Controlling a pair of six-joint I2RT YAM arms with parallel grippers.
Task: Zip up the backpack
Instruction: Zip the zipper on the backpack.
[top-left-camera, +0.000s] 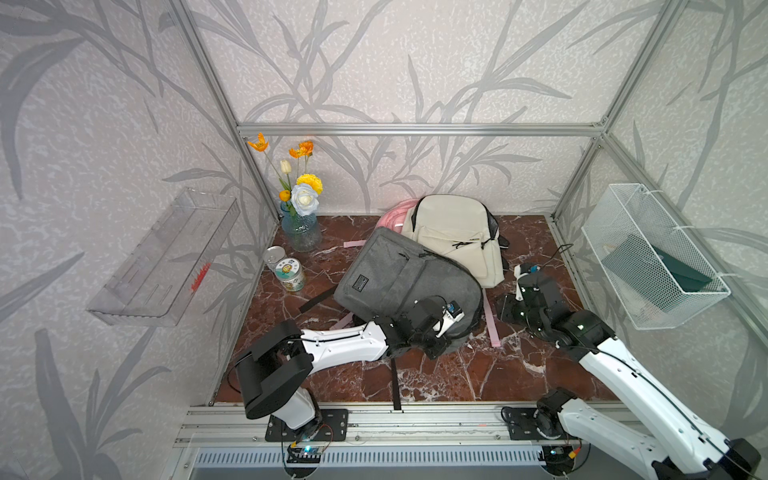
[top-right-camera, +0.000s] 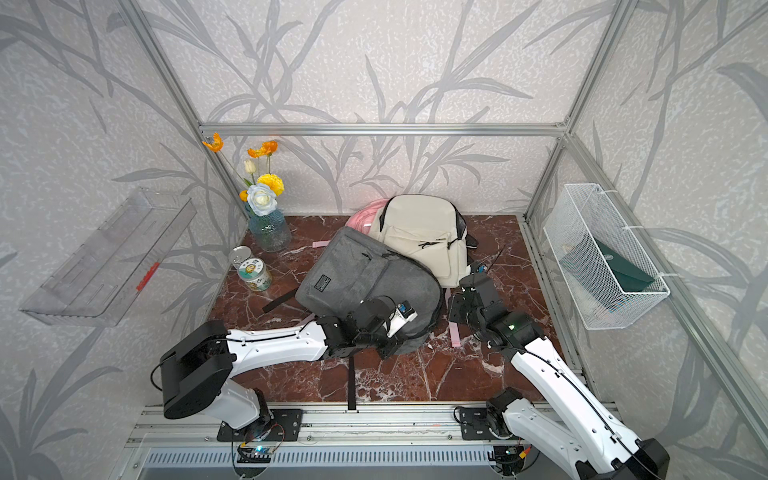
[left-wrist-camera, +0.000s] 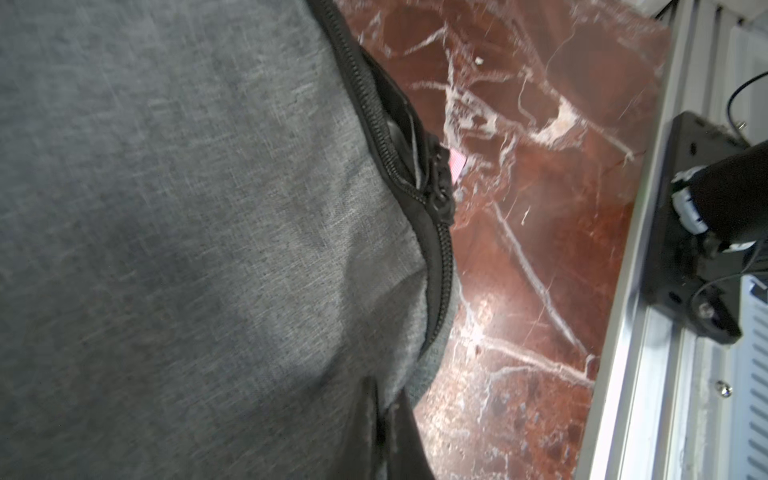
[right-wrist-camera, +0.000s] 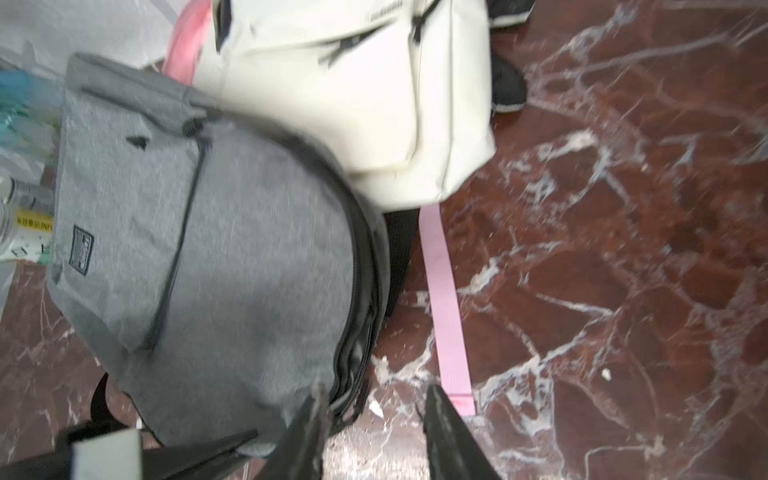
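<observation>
Pinching puckered cloth at the grey backpack's (top-left-camera: 399, 274) near rim, left gripper (top-left-camera: 434, 351) pressed together. Right gripper (right-wrist-camera: 374, 417) is spread and holds nothing, just beside the same rim, with a pink strap (right-wrist-camera: 444, 299) close by. Zipper slider (left-wrist-camera: 439, 189) sits partway: teeth part on one side of it and join on the other. Inside is dark, contents unreadable. Beyond both grippers: cream backpack (top-left-camera: 453, 232), vase (top-left-camera: 301, 235) with flowers (top-left-camera: 305, 195), opened can (top-left-camera: 291, 276). Wire basket (top-left-camera: 623, 224) off the right arm holds a green box (top-left-camera: 673, 270).
</observation>
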